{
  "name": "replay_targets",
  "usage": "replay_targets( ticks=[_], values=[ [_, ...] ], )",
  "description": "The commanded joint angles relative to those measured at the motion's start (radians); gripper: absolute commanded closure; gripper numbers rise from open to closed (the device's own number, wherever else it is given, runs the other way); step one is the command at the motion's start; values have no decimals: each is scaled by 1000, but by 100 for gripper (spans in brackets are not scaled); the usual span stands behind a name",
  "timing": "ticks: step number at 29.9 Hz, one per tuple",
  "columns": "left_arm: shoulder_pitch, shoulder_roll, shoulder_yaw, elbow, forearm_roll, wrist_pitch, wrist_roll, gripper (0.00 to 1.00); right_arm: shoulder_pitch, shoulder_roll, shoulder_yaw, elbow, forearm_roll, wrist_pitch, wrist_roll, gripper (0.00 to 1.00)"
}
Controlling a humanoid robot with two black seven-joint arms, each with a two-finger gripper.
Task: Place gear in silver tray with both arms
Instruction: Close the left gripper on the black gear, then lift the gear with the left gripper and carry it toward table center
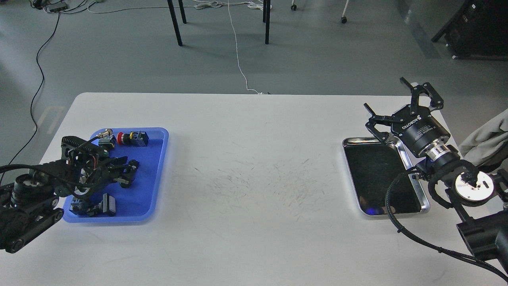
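Note:
The silver tray (pixel 359 140) lies at the right of the white table, its dark bottom bare. My right gripper (pixel 389 101) hovers over the tray's far right corner with its jaws wide open and empty. My left gripper (pixel 127 171) reaches low into the blue tray (pixel 160 159) at the left, among small dark parts. A small round dark part (pixel 133 163) sits at its fingertips. I cannot tell whether this is the gear or whether the fingers hold it.
The blue tray also holds a red-button switch (pixel 129 138) at its far end and a black part (pixel 104 205) at its near end. A grey cloth (pixel 488 137) hangs at the table's right edge. Chair legs and cables are on the floor beyond.

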Motion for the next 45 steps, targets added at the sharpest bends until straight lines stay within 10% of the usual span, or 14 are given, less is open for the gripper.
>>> replay_targets(
  ticks=[1, 9, 21, 29, 39, 45],
  values=[
    [-1, 4, 2, 1, -1, -5, 0, 90, -1, 0, 0, -1, 0, 1, 0, 1],
    [-27, 44, -3, -39, -39, -5, -11, 94, 1, 0, 0, 1, 0, 1, 0, 1],
    [-352, 210, -14, -468, -132, -195, 65, 94, 13, -2, 0, -2, -3, -5, 0, 1],
    [-383, -176, 0, -529, -147, -234, 266, 94, 1, -28, 5, -5, -3, -2, -1, 1],
    [-357, -681, 173, -248, -115, -166, 287, 94, 1, -35, 5, -41, -5, -1, -1, 1],
    [-324, -685, 198, -125, -115, -148, 287, 94, 1, -41, 8, -38, -3, -1, -1, 1]
  ],
)
